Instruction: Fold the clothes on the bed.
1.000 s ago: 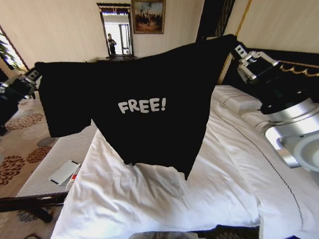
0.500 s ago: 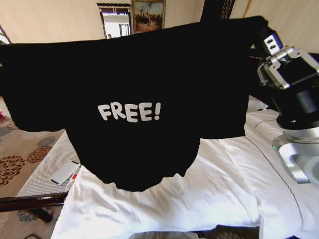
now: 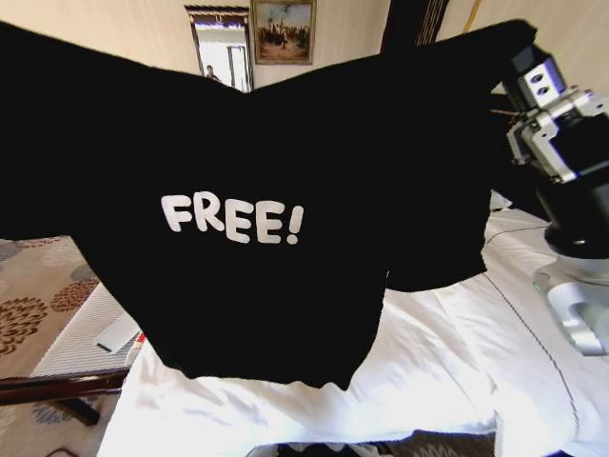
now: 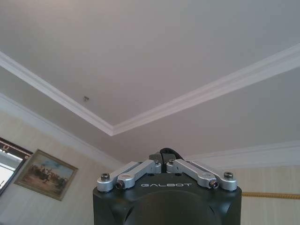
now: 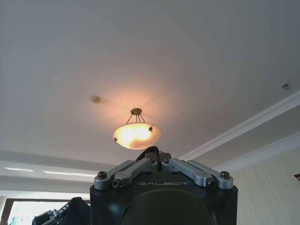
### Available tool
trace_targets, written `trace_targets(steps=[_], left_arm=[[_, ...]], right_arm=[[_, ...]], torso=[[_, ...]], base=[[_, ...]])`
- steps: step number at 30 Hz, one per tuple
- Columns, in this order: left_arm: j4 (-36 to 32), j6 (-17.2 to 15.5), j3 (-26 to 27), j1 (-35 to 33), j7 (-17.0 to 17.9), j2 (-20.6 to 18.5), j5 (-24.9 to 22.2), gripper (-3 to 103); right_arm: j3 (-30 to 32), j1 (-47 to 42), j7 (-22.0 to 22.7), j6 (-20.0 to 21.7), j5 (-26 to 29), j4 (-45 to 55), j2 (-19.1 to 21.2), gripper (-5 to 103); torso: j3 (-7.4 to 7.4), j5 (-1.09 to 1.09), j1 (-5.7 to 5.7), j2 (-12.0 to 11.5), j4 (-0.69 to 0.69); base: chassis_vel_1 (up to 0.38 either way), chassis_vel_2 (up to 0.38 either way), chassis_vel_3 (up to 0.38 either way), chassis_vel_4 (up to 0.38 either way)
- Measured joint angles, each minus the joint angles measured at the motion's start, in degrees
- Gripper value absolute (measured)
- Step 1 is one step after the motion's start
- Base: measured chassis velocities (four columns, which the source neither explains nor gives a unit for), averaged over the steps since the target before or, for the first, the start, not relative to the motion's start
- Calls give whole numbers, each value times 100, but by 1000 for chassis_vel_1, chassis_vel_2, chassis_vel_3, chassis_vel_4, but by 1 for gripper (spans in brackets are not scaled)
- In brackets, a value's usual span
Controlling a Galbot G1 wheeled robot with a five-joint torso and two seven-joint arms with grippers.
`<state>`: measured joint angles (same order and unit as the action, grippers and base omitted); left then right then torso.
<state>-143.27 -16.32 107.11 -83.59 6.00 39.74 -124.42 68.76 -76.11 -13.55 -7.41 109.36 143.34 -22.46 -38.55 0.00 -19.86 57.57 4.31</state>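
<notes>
Black T-shirt (image 3: 266,171) spread wide, lettering upright, hem down

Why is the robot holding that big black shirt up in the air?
The robot is working on folding it. Both arms hold the black T-shirt spread wide above the white bed, with the "FREE!" letters facing the head camera. The right gripper pinches one top corner, and the left gripper is shut on a bit of dark cloth, pointing up at the ceiling. The shirt's bottom edge hangs just over the duvet. Nothing is folded yet.
</notes>
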Motion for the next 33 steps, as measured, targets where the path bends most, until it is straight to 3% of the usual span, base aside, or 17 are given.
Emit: trace_targets(steps=[5, 8, 9, 13, 17, 18, 20, 25, 28, 30, 33], left_arm=[[1, -10, -63, 105, -97, -333, 77, 0], [1, 4, -293, 314, -170, -840, -29, 0], [1, 4, -293, 314, -170, -840, -29, 0], [1, 42, -548, 607, -254, -1488, -365, 0], [1, 29, -775, 667, -276, -1680, -458, 0], [1, -26, -1106, 693, -239, -1712, -367, 0], [3, -153, -1831, 701, -42, -1671, 64, 0], [6, -321, -2573, 745, 437, -1536, 300, 0], [8, -655, -3391, 738, 986, -1380, 885, 0], [9, -733, -3548, 710, 1093, -1348, 1077, 0], [14, -1203, -3971, 618, 1617, -1267, 1666, 0]], right_arm=[[195, 68, 108, -14, 193, 1, 469, 0], [132, 239, 177, -26, 275, 1, 889, 0], [132, 239, 177, -26, 275, 1, 889, 0], [51, 319, 230, -19, 353, 0, 1156, 0], [-187, 369, 284, 63, 312, -2, 1178, 0], [-449, 390, 336, 139, 188, -2, 1145, 0], [-888, 407, 517, 297, -23, -4, 1046, 0], [-1305, 435, 962, 481, -221, -8, 932, 0], [-1867, 514, 1620, 947, -625, -11, 822, 0], [-1974, 513, 1795, 1068, -759, -11, 797, 0], [-2344, 488, 2458, 1554, -1269, -263, 697, 0]], torso=[[-1, -1, -1, -1, 1], [-1, 0, -1, 0, 0], [-1, 0, -1, 0, 0], [-1, 1, -1, 0, 1], [-1, 1, -1, 0, 1], [0, 2, -1, 0, 0], [-1, 0, -1, 0, 1], [-1, 0, -2, -1, 0], [-1, 0, -1, -1, 1], [-1, 0, -1, -1, 1], [-1, -1, -1, -1, 0]], base=[[0, 0, 0, 0], [0, 0, 0, 0], [0, 0, 0, 0], [0, 0, 0, 0], [0, 0, 0, 0], [0, 0, 0, 0], [0, 0, 0, 0], [0, 0, 0, 0], [0, 0, 0, 0], [0, 0, 0, 0], [0, 0, 0, 0]])
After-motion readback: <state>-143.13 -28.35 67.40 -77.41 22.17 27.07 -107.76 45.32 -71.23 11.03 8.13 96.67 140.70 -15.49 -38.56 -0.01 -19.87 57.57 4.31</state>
